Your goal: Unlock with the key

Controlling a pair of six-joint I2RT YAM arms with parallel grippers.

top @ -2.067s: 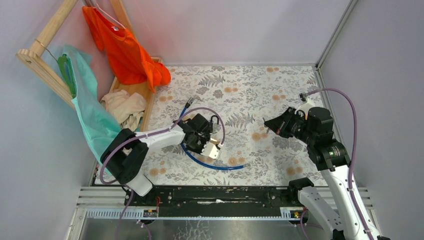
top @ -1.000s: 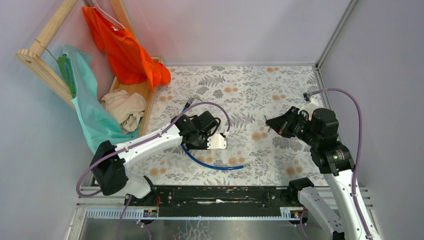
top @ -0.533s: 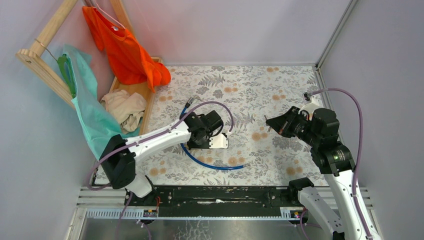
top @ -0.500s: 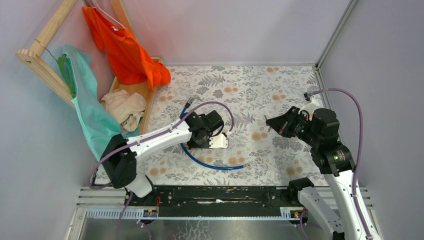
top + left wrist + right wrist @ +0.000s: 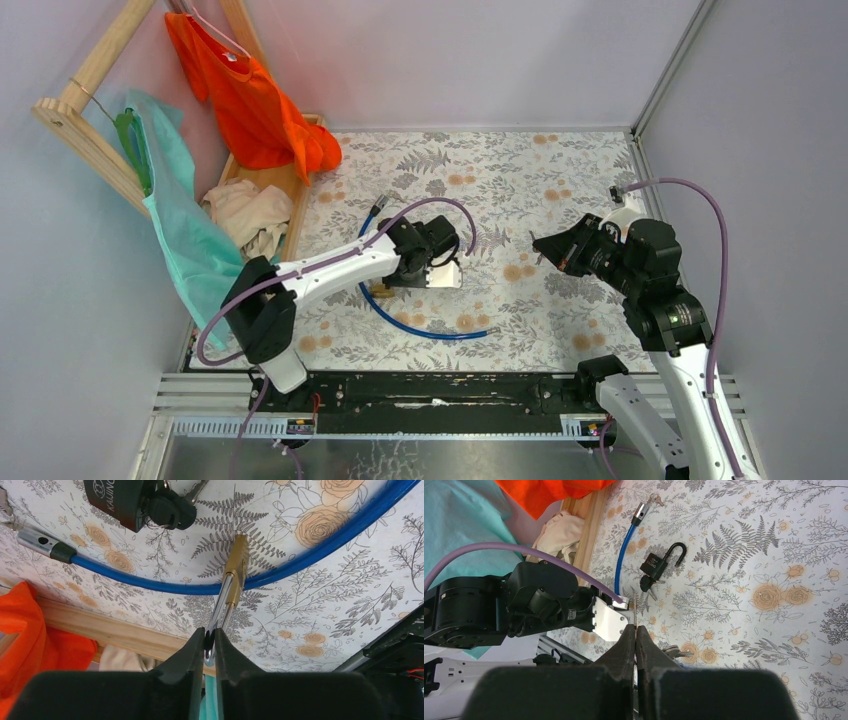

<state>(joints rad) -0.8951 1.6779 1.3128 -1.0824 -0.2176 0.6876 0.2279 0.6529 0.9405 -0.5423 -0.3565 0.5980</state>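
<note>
key (image 5: pixel 167 511) position: on the table (image 5: pixel 520 170), black head touching the base of the black padlock (image 5: pixel 117 502). whether the blade sits in that lock's keyhole cannot be told. the right gripper holds another key.

left gripper (image 5: pixel 209 642): fingers pressed together on the silver shackle of the brass padlock (image 5: pixel 236 560). the brass body points away from the wrist camera and crosses the blue cable (image 5: pixel 150 577). whether the shackle is looped around the cable cannot be told.

right gripper (image 5: pixel 634 635): raised above the right half of the table, well apart from both locks, fingers pressed together. a key sits between the tips.

progress, judged:
- done: the brass padlock is gripped and presented.
- in the right wrist view the black padlock's shackle reads as a hook with one end free, so that lock is probably open.
- left: bring the held key to the lock, seat the blade in a keyhole, turn it, free the shackle. the task looks to be at an early stage.

surroundings and obstructions:
- the blue cable curves just beside both locks, under the left arm; it may snag a low approach.
- small silver keys (image 5: pixel 655 500) lie at the cable's far metal end; do not take them for the key.
- an orange cloth (image 5: pixel 250 100), a teal cloth (image 5: pixel 180 220) and a wooden frame (image 5: pixel 100 70) stand at the left edge, away from the work area.
</note>
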